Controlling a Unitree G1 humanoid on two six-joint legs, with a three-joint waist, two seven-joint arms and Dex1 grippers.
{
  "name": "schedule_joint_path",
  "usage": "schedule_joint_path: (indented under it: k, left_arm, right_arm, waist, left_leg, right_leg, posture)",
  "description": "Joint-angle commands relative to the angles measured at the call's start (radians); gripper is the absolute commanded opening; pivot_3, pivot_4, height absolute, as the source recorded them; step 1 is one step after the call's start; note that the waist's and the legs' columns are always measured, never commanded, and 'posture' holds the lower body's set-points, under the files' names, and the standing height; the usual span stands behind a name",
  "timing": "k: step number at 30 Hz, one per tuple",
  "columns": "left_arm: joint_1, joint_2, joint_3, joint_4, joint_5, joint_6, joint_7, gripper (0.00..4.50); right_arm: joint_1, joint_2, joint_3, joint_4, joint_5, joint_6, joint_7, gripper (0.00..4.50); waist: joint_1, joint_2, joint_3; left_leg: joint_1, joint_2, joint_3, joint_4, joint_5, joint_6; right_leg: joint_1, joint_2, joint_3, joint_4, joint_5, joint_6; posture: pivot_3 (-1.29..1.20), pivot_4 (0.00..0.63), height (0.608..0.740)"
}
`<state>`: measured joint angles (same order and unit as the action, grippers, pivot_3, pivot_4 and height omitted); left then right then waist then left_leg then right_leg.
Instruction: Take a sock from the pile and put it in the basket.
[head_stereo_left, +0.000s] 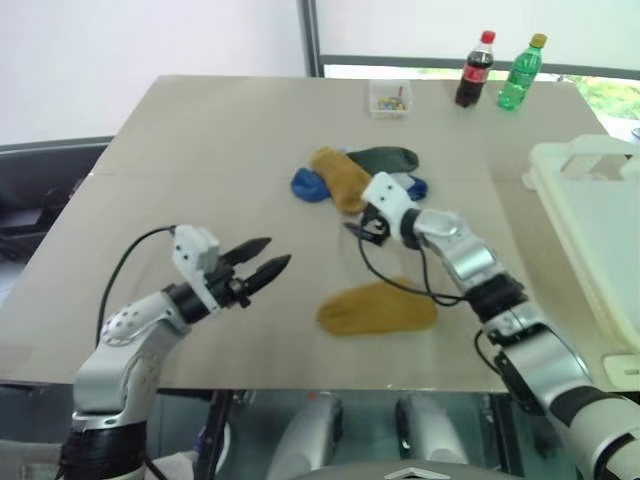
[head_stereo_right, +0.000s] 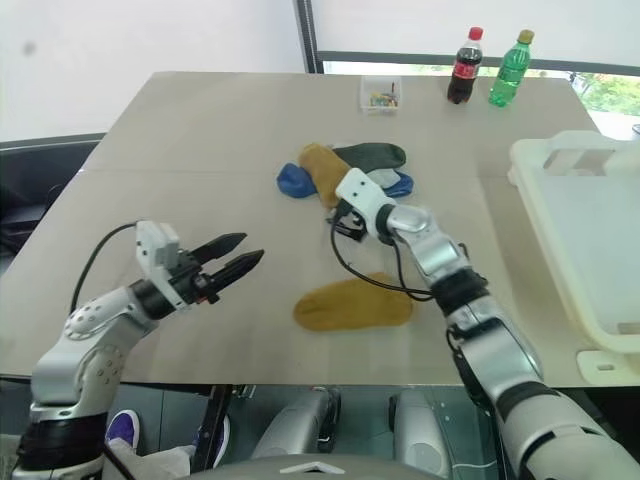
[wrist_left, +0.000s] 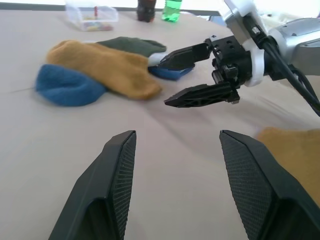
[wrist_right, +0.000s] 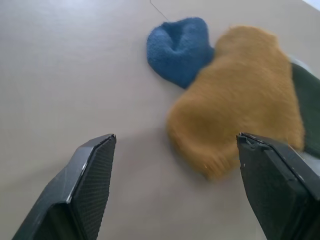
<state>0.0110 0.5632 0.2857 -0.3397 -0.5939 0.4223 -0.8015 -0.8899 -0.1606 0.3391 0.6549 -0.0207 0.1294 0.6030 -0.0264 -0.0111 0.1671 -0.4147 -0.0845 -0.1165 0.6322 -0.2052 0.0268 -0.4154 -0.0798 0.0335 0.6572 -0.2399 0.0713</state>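
Wide beige table (head_stereo_left: 200, 150) across most of the head view. Cream-white basket (head_stereo_left: 590, 215) at the right edge of the frame, thick rim and a handle cut-out showing, nothing visible inside. Pile (head_stereo_left: 350, 172) of socks just above frame centre: mustard sock (wrist_right: 240, 95) lying over a blue sock (wrist_right: 179, 47), a dark green sock (head_stereo_left: 385, 157) behind them. 1 more mustard sock (head_stereo_left: 378, 307), flat and alone, below centre, apart from the pile.

Right gripper (wrist_left: 187, 75) reaching in from lower right, jaws spread wide and holding nothing, tips just beside the near end of the pile's mustard sock and above the tabletop. Left gripper (head_stereo_left: 262, 257) at lower left of the frame, jaws apart and empty, pointing toward the right gripper, well apart from the pile.

At the top of the frame, 2 bottles: cola bottle (head_stereo_left: 475, 69) and green bottle (head_stereo_left: 520, 72) side by side. Small clear box (head_stereo_left: 389, 98) of coloured bits just left of them.
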Motion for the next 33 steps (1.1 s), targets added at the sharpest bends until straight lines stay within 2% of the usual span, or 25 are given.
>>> schedule_joint_path:
  k: [1, 3, 6, 8, 10, 12, 13, 16, 18, 20, 24, 28, 33]
  left_arm:
    - [0.016, 0.010, 0.038, -0.070, -0.029, -0.007, 0.016, 2.83]
    - [0.034, 0.009, 0.058, -0.084, -0.036, -0.012, 0.025, 2.83]
    - [0.056, 0.012, 0.091, -0.098, -0.047, -0.018, 0.037, 2.83]
    - [0.062, 0.016, 0.104, -0.098, -0.052, -0.021, 0.040, 2.83]
    - [0.066, 0.016, 0.111, -0.097, -0.054, -0.025, 0.042, 2.83]
    - [0.072, 0.013, 0.114, -0.096, -0.051, -0.030, 0.044, 2.83]
    - [0.074, 0.010, 0.115, -0.093, -0.049, -0.034, 0.045, 2.83]
    - [0.082, 0.004, 0.116, -0.091, -0.051, -0.041, 0.049, 2.83]
    - [0.083, 0.002, 0.116, -0.079, -0.050, -0.047, 0.046, 2.83]
    - [0.077, 0.003, 0.114, -0.061, -0.049, -0.051, 0.042, 2.83]
    - [0.052, 0.009, 0.095, -0.032, -0.047, -0.047, 0.031, 2.83]
    - [0.027, 0.018, 0.065, -0.005, -0.044, -0.033, 0.013, 2.83]
    - [0.027, 0.037, 0.023, 0.015, -0.018, -0.017, -0.004, 2.83]
  right_arm:
    - [-0.069, 0.048, -0.030, 0.166, -0.020, -0.107, -0.020, 3.93]
    - [-0.116, 0.086, -0.069, 0.283, -0.004, -0.099, -0.045, 3.93]
    - [-0.170, 0.110, -0.107, 0.417, -0.010, -0.092, -0.099, 3.12]
    - [-0.191, 0.117, -0.127, 0.466, -0.013, -0.093, -0.104, 2.23]
    - [-0.202, 0.120, -0.131, 0.494, -0.030, -0.104, -0.104, 1.03]
    - [-0.202, 0.120, -0.129, 0.503, -0.044, -0.119, -0.097, 0.18]
    - [-0.199, 0.120, -0.126, 0.501, -0.051, -0.128, -0.090, 0.04]
    - [-0.178, 0.120, -0.122, 0.462, -0.056, -0.161, -0.021, 0.04]
    - [-0.126, 0.113, -0.097, 0.365, -0.042, -0.192, 0.122, 0.04]
    - [-0.039, 0.091, -0.059, 0.184, 0.004, -0.151, 0.311, 0.04]
    - [0.105, -0.004, 0.032, -0.128, 0.011, -0.033, 0.503, 0.04]
    - [0.171, -0.132, 0.075, -0.285, -0.038, 0.012, 0.548, 0.04]
    - [0.177, -0.224, 0.046, -0.340, -0.063, 0.046, 0.514, 0.04]
  waist:
    - [0.000, 0.000, 0.000]
    - [-0.005, 0.000, 0.000]
    - [-0.013, 0.000, 0.000]
    - [-0.013, 0.001, 0.000]
    - [-0.013, 0.001, 0.000]
    - [-0.015, 0.001, 0.000]
    - [-0.016, 0.001, 0.000]
    - [-0.016, 0.001, 0.000]
    - [-0.016, 0.001, 0.000]
    - [-0.017, 0.001, 0.000]
    - [-0.016, 0.002, 0.000]
    - [-0.010, 0.002, 0.000]
    - [-0.011, 0.002, 0.000]
  left_leg:
    - [0.000, 0.000, -0.001, 0.000, 0.000, 0.000]
    - [0.000, 0.000, -0.001, 0.000, 0.000, 0.000]
    - [0.001, 0.000, 0.000, 0.000, 0.000, 0.000]
    - [0.002, 0.000, -0.001, 0.000, -0.001, 0.001]
    - [0.002, 0.000, -0.001, 0.000, -0.001, 0.001]
    - [0.002, 0.000, -0.001, 0.000, -0.001, 0.001]
    - [0.002, 0.000, -0.001, 0.000, -0.001, 0.001]
    - [0.003, 0.000, -0.001, 0.000, -0.001, 0.001]
    - [0.003, 0.000, -0.001, 0.000, -0.001, 0.001]
    - [0.002, 0.000, -0.001, 0.000, -0.001, 0.002]
    - [0.002, 0.000, -0.001, 0.000, -0.001, 0.002]
    - [0.002, 0.000, -0.002, 0.001, -0.002, 0.002]
    - [0.002, 0.001, -0.001, 0.001, -0.002, 0.002]
  right_leg:
    - [0.000, 0.000, 0.000, 0.000, 0.000, 0.000]
    - [0.000, 0.000, -0.001, 0.001, 0.000, 0.000]
    - [0.000, 0.000, 0.000, 0.002, 0.001, -0.001]
    - [0.000, 0.001, 0.000, 0.003, 0.001, -0.001]
    - [0.000, 0.001, 0.000, 0.003, 0.001, -0.001]
    - [0.000, 0.001, 0.000, 0.003, 0.001, -0.001]
    - [0.000, 0.001, 0.000, 0.003, 0.001, -0.001]
    - [0.000, 0.001, 0.000, 0.004, 0.001, -0.001]
    - [0.000, 0.001, 0.000, 0.003, 0.001, -0.001]
    - [0.000, 0.001, 0.000, 0.003, 0.001, -0.001]
    - [0.000, 0.001, 0.000, 0.003, 0.001, -0.001]
    - [0.000, 0.001, -0.001, 0.004, 0.001, -0.001]
    - [0.000, 0.001, -0.001, 0.004, 0.001, -0.001]
  posture:
    - [0.00, 0.150, 0.740]
    - [0.00, 0.150, 0.740]
    - [0.00, 0.150, 0.740]
    - [0.00, 0.150, 0.740]
    - [0.00, 0.150, 0.740]
    - [0.00, 0.150, 0.740]
    - [0.00, 0.150, 0.740]
    - [0.00, 0.150, 0.740]
    - [0.00, 0.150, 0.740]
    - [0.00, 0.150, 0.740]
    - [0.00, 0.150, 0.740]
    - [0.00, 0.150, 0.740]
    - [0.00, 0.150, 0.740]
